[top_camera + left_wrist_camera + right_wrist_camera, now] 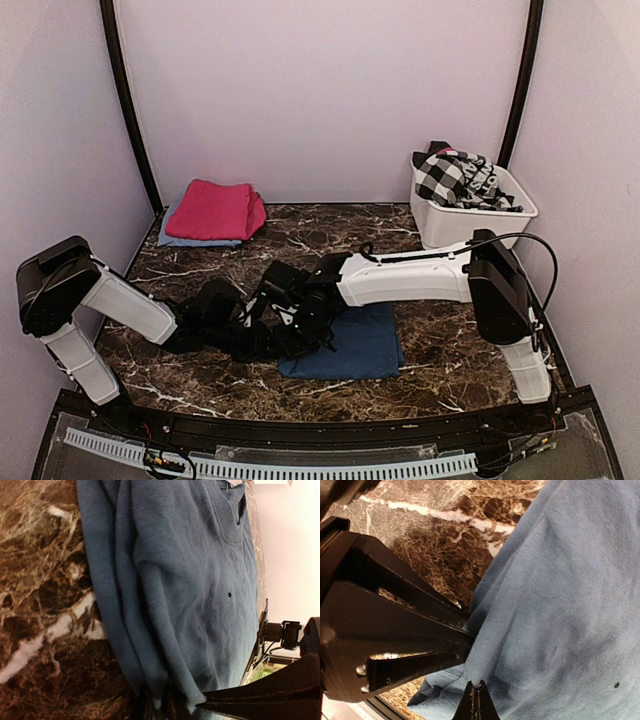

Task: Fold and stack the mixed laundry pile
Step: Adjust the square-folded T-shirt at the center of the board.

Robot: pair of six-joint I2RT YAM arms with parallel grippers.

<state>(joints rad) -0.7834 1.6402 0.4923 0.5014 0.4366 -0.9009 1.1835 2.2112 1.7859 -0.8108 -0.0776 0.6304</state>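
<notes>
Marble table [450,330] carries the navy-blue cloth [350,345], folded flat, front and centre. At its left edge the left claw [159,706] grips the fabric, which bunches between the fingers. Right claw [477,700] is pinched fully closed, tips touching that same edge just beside it. Far left, the magenta-pink cloth [215,208] sits folded on the light-blue piece [178,239]. The checked garment [450,178] is heaped in the white tub [450,226], far right.

Left arm [130,305], right arm [410,278] low; right pincer [477,701] shut, left pincer [159,706] seemingly pinched.
</notes>
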